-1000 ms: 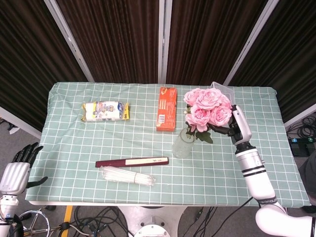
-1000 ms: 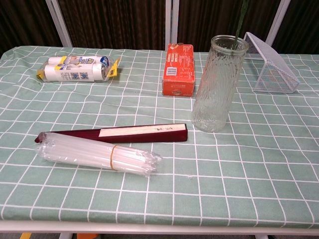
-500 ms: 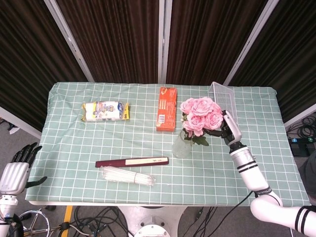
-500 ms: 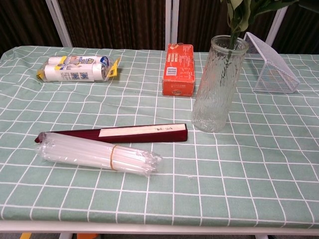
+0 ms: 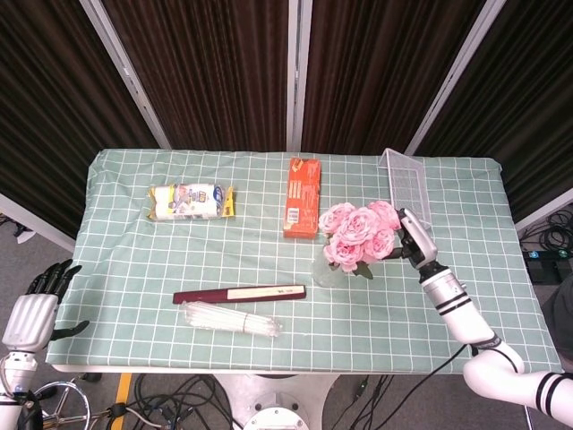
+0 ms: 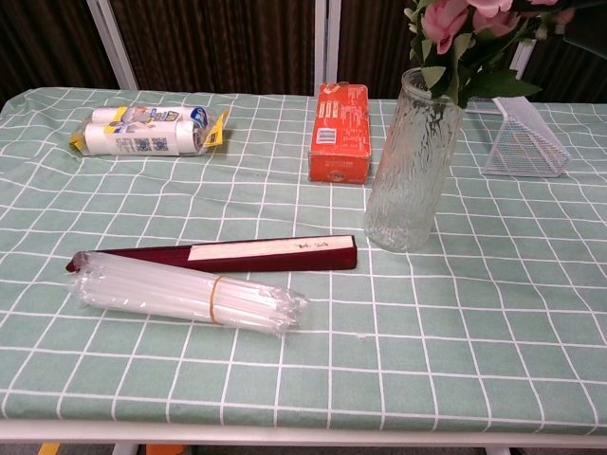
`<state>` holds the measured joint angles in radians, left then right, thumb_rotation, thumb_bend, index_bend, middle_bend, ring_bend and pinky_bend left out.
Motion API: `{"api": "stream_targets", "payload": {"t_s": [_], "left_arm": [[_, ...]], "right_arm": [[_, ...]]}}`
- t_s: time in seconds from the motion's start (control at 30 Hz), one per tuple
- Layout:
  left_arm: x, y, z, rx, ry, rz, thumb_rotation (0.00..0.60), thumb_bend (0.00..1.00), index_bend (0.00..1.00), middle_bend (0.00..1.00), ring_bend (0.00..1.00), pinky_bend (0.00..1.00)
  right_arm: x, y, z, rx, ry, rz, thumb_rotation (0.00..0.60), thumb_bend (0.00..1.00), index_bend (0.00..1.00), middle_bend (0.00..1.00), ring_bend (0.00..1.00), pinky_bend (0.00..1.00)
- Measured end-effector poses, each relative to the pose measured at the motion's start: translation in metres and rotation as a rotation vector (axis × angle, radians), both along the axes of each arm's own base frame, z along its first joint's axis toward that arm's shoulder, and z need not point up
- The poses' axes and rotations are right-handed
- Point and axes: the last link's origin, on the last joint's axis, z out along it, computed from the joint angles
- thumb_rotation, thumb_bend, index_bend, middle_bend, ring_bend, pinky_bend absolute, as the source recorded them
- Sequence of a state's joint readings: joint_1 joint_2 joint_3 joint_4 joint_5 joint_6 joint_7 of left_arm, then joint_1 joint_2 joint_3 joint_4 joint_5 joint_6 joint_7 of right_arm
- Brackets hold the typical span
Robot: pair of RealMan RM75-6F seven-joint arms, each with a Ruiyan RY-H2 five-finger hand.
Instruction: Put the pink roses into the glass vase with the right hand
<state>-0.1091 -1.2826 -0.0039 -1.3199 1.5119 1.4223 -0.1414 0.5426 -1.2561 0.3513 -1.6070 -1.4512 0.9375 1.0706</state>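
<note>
The pink roses (image 5: 358, 235) stand with their stems down in the glass vase (image 6: 410, 161). In the chest view the blossoms (image 6: 465, 17) and green leaves (image 6: 474, 78) sit just above the vase rim. From the head view the vase (image 5: 328, 271) is mostly hidden under the bouquet. My right hand (image 5: 412, 240) is at the bouquet's right side, its dark fingers holding the stems just under the blossoms. My left hand (image 5: 36, 306) hangs off the table's lower left corner, fingers apart and holding nothing.
An orange box (image 5: 303, 197) lies behind the vase, and a white wire basket (image 5: 407, 179) at the back right. A packet of white rolls (image 5: 190, 202) is at the back left. A dark red slim box (image 5: 239, 294) and a plastic-wrapped bundle (image 5: 231, 318) lie in front.
My right hand has come down and towards the vase with the roses. The stems have slid deeper into the vase, and the blossoms now show in the chest view.
</note>
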Motion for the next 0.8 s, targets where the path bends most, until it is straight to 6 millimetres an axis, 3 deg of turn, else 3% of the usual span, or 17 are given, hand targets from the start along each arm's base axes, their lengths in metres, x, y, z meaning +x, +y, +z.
{"api": "stream_targets", "payload": {"t_s": [0.07, 0.13, 0.23, 0.57, 0.8], "left_arm": [[0.000, 0.000, 0.000, 0.001, 0.000, -0.001, 0.600, 0.10, 0.11, 0.05, 0.02, 0.15], [0.000, 0.000, 0.000, 0.002, -0.001, -0.002, 0.600, 0.10, 0.11, 0.05, 0.02, 0.15], [0.000, -0.001, 0.000, 0.001, -0.002, 0.000, 0.600, 0.10, 0.11, 0.05, 0.02, 0.15], [0.003, 0.000, 0.000, 0.005, 0.003, -0.008, 0.600, 0.10, 0.11, 0.05, 0.02, 0.15], [0.009, 0.001, 0.001, 0.012, 0.007, -0.021, 0.600, 0.10, 0.11, 0.05, 0.02, 0.15]], "right_arm": [[-0.002, 0.001, 0.001, -0.002, 0.025, 0.018, 0.600, 0.00, 0.32, 0.30, 0.08, 0.21], [-0.004, 0.002, 0.005, -0.015, 0.050, 0.036, 0.600, 0.00, 0.13, 0.14, 0.01, 0.07], [-0.007, 0.002, 0.011, -0.045, 0.089, 0.050, 0.600, 0.00, 0.00, 0.01, 0.00, 0.00], [-0.042, 0.008, 0.040, -0.107, 0.281, 0.020, 0.600, 0.00, 0.00, 0.00, 0.00, 0.00], [-0.074, 0.027, 0.057, -0.249, 0.573, 0.019, 0.600, 0.00, 0.00, 0.00, 0.00, 0.00]]}}
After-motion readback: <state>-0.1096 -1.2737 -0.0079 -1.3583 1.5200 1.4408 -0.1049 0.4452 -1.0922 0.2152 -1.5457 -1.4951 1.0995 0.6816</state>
